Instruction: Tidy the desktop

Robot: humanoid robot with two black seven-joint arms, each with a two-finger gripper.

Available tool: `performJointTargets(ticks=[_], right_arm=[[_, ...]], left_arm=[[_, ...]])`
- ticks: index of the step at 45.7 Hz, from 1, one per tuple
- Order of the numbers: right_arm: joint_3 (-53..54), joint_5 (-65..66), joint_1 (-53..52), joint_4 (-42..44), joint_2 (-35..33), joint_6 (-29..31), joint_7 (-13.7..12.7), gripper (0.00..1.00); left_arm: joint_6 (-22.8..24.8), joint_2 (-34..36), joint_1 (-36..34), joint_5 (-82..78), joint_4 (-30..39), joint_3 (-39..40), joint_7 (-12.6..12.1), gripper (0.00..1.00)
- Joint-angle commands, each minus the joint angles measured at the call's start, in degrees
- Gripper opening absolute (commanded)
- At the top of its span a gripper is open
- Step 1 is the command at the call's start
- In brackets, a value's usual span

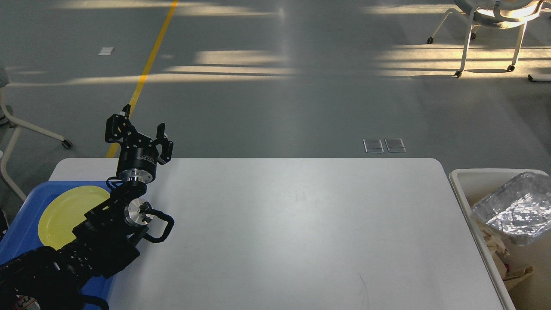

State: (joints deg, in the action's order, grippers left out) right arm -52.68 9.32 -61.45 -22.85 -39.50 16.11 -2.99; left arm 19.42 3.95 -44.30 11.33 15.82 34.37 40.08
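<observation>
The white desktop (pixel 292 232) fills the middle of the head view. My left gripper (pixel 138 131) is open and empty, held up above the desktop's far left corner. My right gripper is out of view. A crumpled silver foil tray (pixel 516 211) is in the air over the white bin (pixel 473 181) at the right edge of the desktop, above crumpled paper (pixel 501 254).
A blue plastic tray (pixel 17 245) with a yellow plate (pixel 69 211) sits on the desktop's left side, partly under my left arm. Chairs on wheels stand on the floor at the far right (pixel 490 26) and the far left (pixel 26 125).
</observation>
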Motion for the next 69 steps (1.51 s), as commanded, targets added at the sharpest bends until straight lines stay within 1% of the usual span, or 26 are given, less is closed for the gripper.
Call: performJointTargets(ticks=[1,3,9,13,17,21,25,30,34,42,45,50,62,69], right_arm=[[-0.15,0.00,0.45,-0.26,0.65,-0.11,0.01,0.96],[-0.15,0.00,0.36,-0.35,0.92,-0.11,0.01,0.98],[-0.23,0.00,-0.86,-1.05,1.27,0.24,0.01,0.98],[-0.06,-0.18,-4.11,-2.02,1.45,0.77,0.01,0.99],[-0.06,-0.26,-10.08,-7.10,1.10,1.82,-0.08,0.99],[-0.32,-0.35,-18.69,-13.61,0.48,3.75,-0.26,0.99],[-0.24,-0.44,-28.18,-20.03,0.30,7.61,-0.87,0.99],[0.12,-0.53,-39.87,-26.80,1.01,13.68,-3.07,0.98],[0.29,-0.62,-48.13,-30.14,3.72,18.51,-4.30,0.98],[0.38,-4.39,-62.63,-34.63,9.09,29.67,-4.39,0.99],[0.47,-5.10,-67.65,-35.51,11.46,33.01,-4.30,0.99],[4.49,-5.97,-76.25,-36.91,13.66,38.89,-4.30,0.99],[11.89,-9.23,-86.55,-36.92,15.68,38.89,-4.21,1.00],[13.21,-8.79,-86.74,-36.65,17.88,38.89,-4.21,1.00]], left_arm=[[0.00,0.00,0.00,0.00,0.00,0.00,0.00,0.97],[0.00,0.00,0.00,0.00,0.00,0.00,0.00,0.97],[0.00,0.00,0.00,0.00,0.00,0.00,0.00,0.97],[0.00,0.00,0.00,0.00,0.00,0.00,0.00,0.97],[0.00,0.00,0.00,0.00,0.00,0.00,0.00,0.97],[0.00,0.00,0.00,0.00,0.00,0.00,0.00,0.97],[0.00,0.00,0.00,0.00,0.00,0.00,0.00,0.97],[0.00,0.00,0.00,0.00,0.00,0.00,0.00,0.97],[0.00,0.00,0.00,0.00,0.00,0.00,0.00,0.97],[0.00,0.00,0.00,0.00,0.00,0.00,0.00,0.97],[0.00,0.00,0.00,0.00,0.00,0.00,0.00,0.97],[0.00,0.00,0.00,0.00,0.00,0.00,0.00,0.97],[0.00,0.09,0.00,0.00,0.00,0.00,0.00,0.97],[0.00,0.00,0.00,0.00,0.00,0.00,0.00,0.97]])
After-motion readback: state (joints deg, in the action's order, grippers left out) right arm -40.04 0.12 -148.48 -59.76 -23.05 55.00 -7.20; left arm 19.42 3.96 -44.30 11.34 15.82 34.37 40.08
